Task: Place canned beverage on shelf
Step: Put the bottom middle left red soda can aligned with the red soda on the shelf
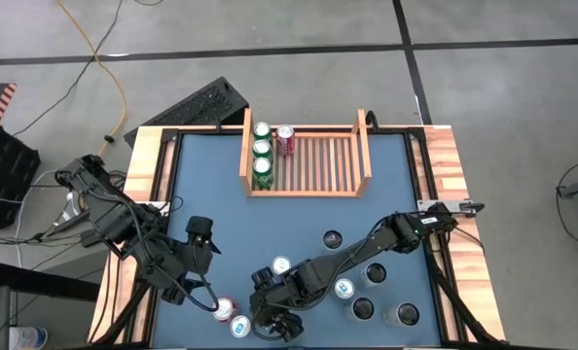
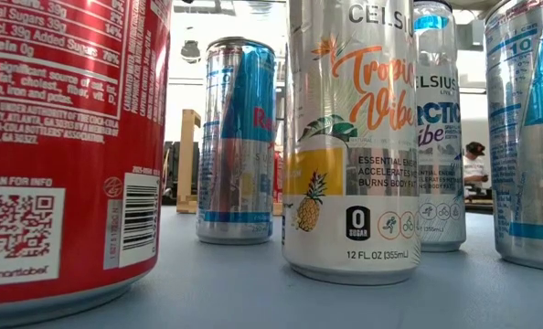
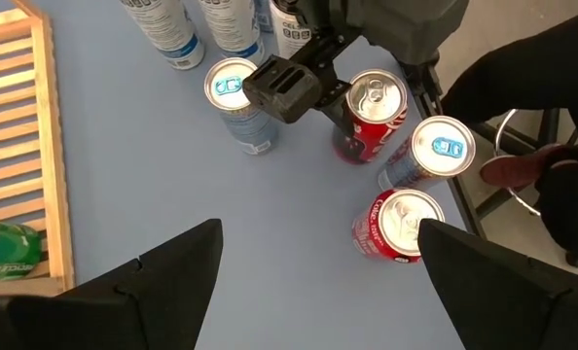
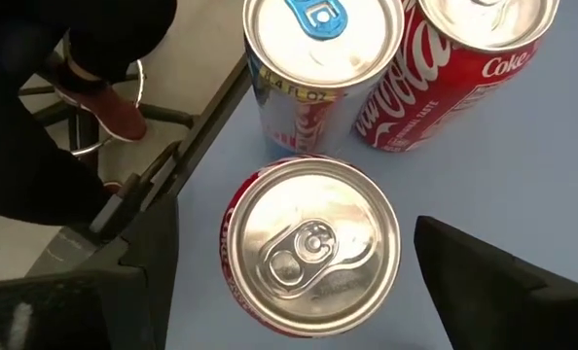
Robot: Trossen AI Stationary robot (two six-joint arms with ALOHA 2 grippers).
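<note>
The right gripper (image 1: 281, 326), jaws wide, straddles a red can (image 4: 311, 245) near the table's front edge. Closing off-centre could topple it into the neighbouring cans (image 4: 323, 68). The left gripper (image 1: 199, 233) waits open.

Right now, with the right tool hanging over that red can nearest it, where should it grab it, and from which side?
Grip the red can around its round side wall, coming straight down from above. It stands upright, lid up, between the open right tool fingers; the blue-tab can close by leaves little room for a sideways approach.
</note>
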